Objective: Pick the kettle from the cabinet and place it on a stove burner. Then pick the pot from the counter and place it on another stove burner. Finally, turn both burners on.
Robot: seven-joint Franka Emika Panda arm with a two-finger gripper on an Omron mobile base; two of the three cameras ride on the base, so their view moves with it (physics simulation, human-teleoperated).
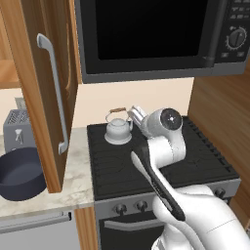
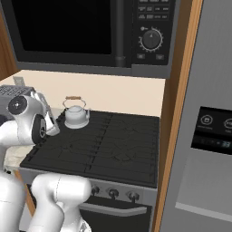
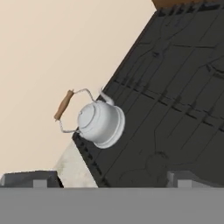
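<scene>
Swinging away from the stove (image 1: 195,156) is where we expect trouble to start, because the tall open cabinet door (image 1: 44,93) stands between our hand and the counter (image 1: 73,180), and an arm sweeping toward the pot (image 1: 19,173) could catch the door's edge or its long silver handle (image 1: 54,93). The pot sits well off to the side of the hand, beyond that door, on the marble slab just in front of the grey toaster (image 1: 17,127); reaching around the door at a poor angle could mean we come down on the pot's rim off-centre and tip or slide it toward the counter edge. Closer in, the kettle (image 1: 118,128) stands upright on the rear burner (image 2: 68,131) nearest the counter, just ahead of our gripper (image 1: 137,115), whose jaws are spread wide and hold nothing. We judge the kettle placed, so the risk there is a careless retreat: a finger brushing the arched wire handle with its wooden bar (image 3: 64,104) could topple the light kettle or drag it off the grate. Smallest of all, the knobs (image 2: 112,193) along the stove front lie below and behind the hand, and picking the wrong one later would light a bare burner.
</scene>
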